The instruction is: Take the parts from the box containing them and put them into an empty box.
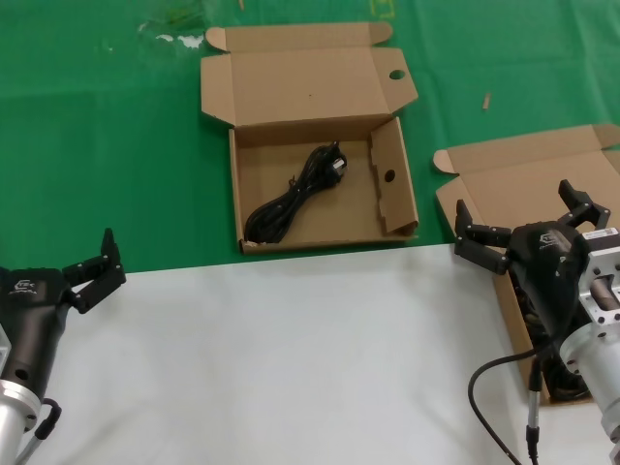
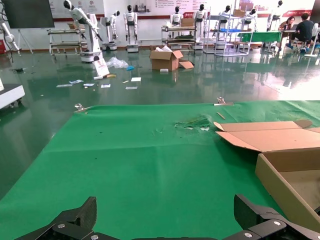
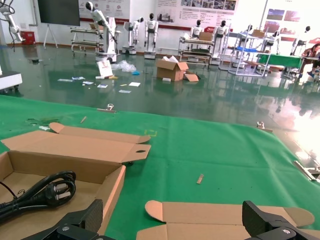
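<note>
From the head view I see the holed-lid box point(image 1: 320, 184) open on the green tabletop point(image 1: 97, 145), one black power cord point(image 1: 291, 201) lying diagonally inside it. My right tool point(image 1: 528, 221) hangs spread wide above the second box point(image 1: 528, 179) at the right; more cords point(image 1: 567, 378) show dark beneath that arm. My left tool point(image 1: 97, 266) sits wide over the white sheet point(image 1: 291, 358), well apart from both boxes

Left wrist: fingers point(image 2: 75, 220) splayed, holed-lid box point(image 2: 290, 175) ahead

Right wrist: fingers point(image 3: 80, 222) wide, cord point(image 3: 40, 192) nearby
</note>
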`<state>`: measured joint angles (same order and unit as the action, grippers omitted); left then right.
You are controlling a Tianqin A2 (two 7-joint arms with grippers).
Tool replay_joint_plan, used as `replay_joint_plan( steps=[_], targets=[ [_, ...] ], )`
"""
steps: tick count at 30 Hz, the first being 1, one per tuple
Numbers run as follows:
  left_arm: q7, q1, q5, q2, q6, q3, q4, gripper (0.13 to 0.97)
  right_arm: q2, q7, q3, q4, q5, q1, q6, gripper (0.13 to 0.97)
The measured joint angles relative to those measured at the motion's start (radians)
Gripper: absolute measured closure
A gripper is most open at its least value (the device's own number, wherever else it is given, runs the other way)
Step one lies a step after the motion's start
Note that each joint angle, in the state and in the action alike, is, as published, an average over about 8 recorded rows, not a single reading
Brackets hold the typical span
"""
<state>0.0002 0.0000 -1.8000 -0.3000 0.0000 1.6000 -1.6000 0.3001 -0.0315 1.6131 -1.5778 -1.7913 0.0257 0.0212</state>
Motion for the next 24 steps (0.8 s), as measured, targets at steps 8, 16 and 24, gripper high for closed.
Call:
replay_joint_plan(
  steps=[8,16,24],
  targets=[
    [0.0,0.0,0.0,0.0,0.0,0.0,0.0,0.132,0.0,0.0,0.0,0.0,0.0,0.0,0.0,0.129],
    [0.0,0.0,0.0,0.0,0.0,0.0,0.0,0.132,0.0,0.0,0.0,0.0,0.0,0.0,0.0,0.129],
    [0.0,0.0,0.0,0.0,0.0,0.0,0.0,0.132,0.0,0.0,0.0,0.0,0.0,0.0,0.0,0.129]
  ],
)
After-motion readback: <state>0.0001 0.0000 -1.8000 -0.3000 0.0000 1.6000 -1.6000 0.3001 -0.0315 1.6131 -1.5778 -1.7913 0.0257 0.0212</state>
